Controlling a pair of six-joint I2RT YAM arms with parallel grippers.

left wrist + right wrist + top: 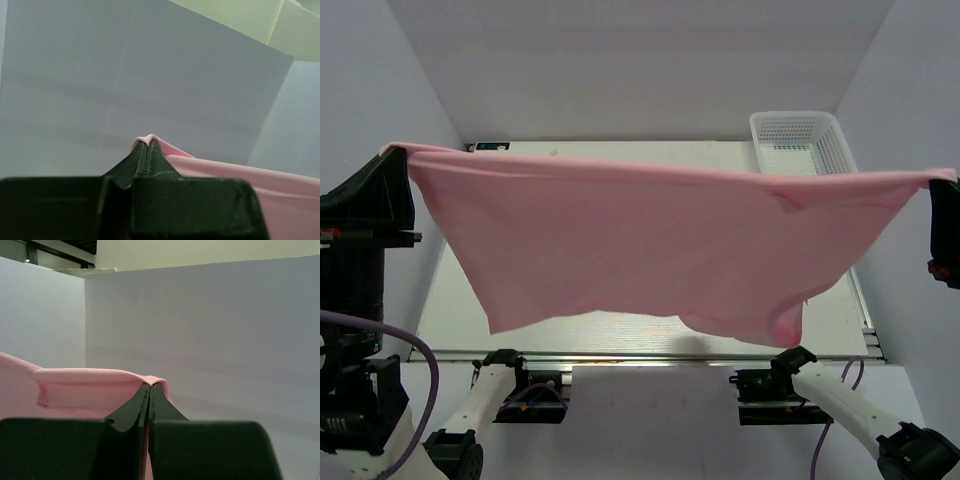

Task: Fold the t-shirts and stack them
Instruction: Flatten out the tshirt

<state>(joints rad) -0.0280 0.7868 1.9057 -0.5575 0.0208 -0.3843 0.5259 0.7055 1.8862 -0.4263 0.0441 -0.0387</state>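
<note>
A plain light-pink t-shirt (650,250) hangs stretched wide in the air above the table, its top edge taut from far left to far right and its lower hem sagging toward the table's front. My left gripper (392,152) is shut on the shirt's left corner, high at the left edge. In the left wrist view the black fingers (145,145) pinch a fold of pink fabric (240,175). My right gripper (942,180) is shut on the right corner at the frame's right edge. Its fingers (151,386) clamp the cloth (85,385) in the right wrist view.
A white mesh basket (802,140) stands at the table's back right, partly behind the shirt. The white table (450,310) shows under the cloth, with white walls on both sides and behind. Both arm bases (530,390) sit at the near edge.
</note>
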